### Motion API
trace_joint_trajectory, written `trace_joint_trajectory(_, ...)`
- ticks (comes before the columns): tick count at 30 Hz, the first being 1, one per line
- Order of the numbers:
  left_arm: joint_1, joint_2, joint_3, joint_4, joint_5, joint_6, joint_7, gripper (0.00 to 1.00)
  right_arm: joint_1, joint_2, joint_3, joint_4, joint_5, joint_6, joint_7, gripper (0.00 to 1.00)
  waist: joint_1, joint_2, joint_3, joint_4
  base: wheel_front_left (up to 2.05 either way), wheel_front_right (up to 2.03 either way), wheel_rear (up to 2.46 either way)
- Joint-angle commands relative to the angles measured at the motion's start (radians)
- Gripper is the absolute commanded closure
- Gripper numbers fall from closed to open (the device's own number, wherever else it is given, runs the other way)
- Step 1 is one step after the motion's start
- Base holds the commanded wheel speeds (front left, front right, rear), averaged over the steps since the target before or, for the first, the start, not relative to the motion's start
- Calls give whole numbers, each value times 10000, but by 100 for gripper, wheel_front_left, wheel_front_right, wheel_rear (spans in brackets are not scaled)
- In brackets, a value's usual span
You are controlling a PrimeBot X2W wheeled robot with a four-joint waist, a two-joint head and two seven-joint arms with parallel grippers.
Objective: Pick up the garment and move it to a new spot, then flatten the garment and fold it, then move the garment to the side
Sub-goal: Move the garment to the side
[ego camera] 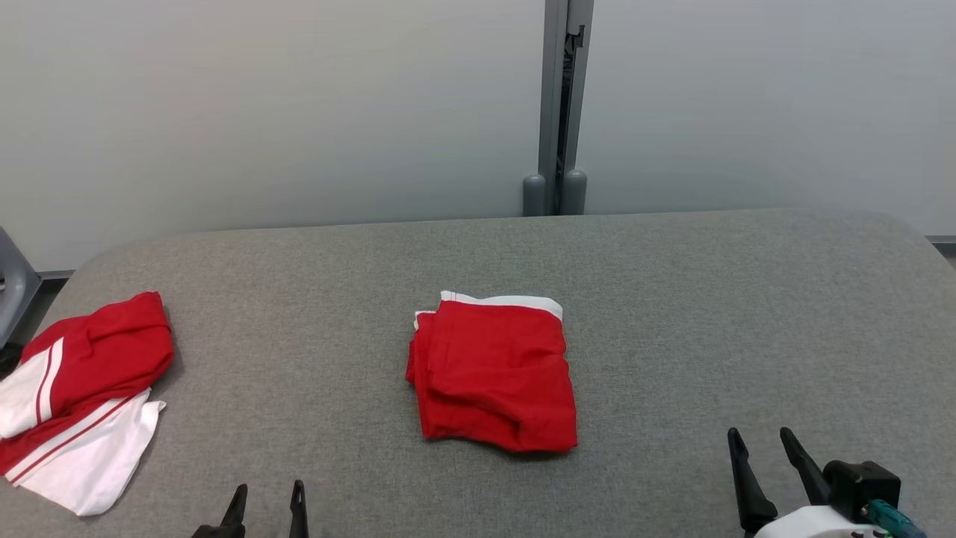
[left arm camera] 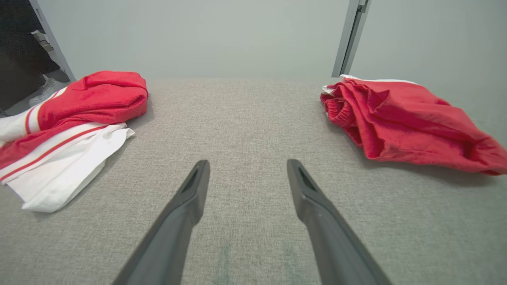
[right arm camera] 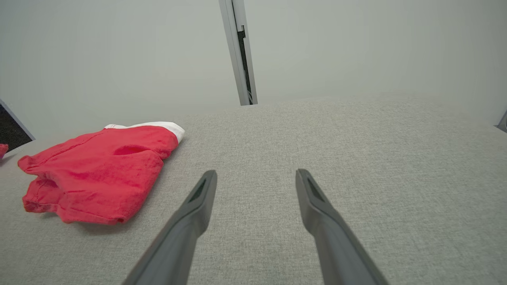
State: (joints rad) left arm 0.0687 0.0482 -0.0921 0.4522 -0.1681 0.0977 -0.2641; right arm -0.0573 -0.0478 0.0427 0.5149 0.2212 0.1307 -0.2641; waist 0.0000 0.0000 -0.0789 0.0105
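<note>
A red garment [ego camera: 493,370] with a white edge lies folded into a rough square in the middle of the grey table; it also shows as the red garment [left arm camera: 404,118] at the right of the left wrist view and the red garment [right arm camera: 99,170] at the left of the right wrist view. My left gripper [ego camera: 269,487] is open near the front edge, left of it and apart. My right gripper [ego camera: 759,432] is open at the front right, also apart. Both the left gripper [left arm camera: 247,161] and the right gripper [right arm camera: 256,171] hold nothing and hover over bare cloth.
A second garment [ego camera: 78,392], red and white with stripes, lies crumpled at the table's left edge [left arm camera: 67,126]. The grey fabric table [ego camera: 709,314] ends at a pale wall with a grey post [ego camera: 556,112] behind. A dark gap [left arm camera: 20,59] opens at the far left.
</note>
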Motion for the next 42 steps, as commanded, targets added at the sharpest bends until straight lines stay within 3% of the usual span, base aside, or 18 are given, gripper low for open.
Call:
trace_joint_trajectory(1,64,44,55,-41,50,-7,-4,0,61,-61,9,-32,76,0,-3,0,0,0,-9,34,0,0,0)
trace_joint_trajectory(11,-261,44,-327,-196,-42,-132,-4,0,-328,-58,455,232,368,0,-4,0,0,0,526,468,0,0,0)
trace_joint_trajectory(18,-657,41,-815,-157,36,-268,-4,0,-1452,-64,1624,852,1847,0,-2,0,0,0,1356,1134,0,0,0)
trace_joint_trajectory(32,-1511,37,-1011,-130,282,-433,-4,0,-3953,-64,2870,3589,3874,0,-2,0,0,0,2513,2202,0,0,0)
trace_joint_trajectory(33,-1531,40,-1036,-132,244,-412,-3,0,-4042,-55,3070,3789,4260,2,2,6,0,0,2538,2215,0,0,0)
trace_joint_trajectory(34,-1560,38,-1050,-130,203,-395,-3,0,-4128,-29,3245,3970,4476,3,10,51,0,0,2561,2208,0,0,0)
trace_joint_trajectory(35,-1601,43,-1069,-139,166,-398,-3,0,-4188,1,3467,4088,4637,3,11,83,0,0,2578,2191,0,0,0)
trace_joint_trajectory(36,-1637,44,-1090,-136,131,-394,-3,0,-4230,14,3578,4140,4827,7,11,100,0,0,2582,2153,0,0,0)
trace_joint_trajectory(42,-1616,44,-1075,-153,143,-411,-3,0,-4405,-75,3741,4136,4939,3,7,100,0,0,2417,1650,0,0,0)
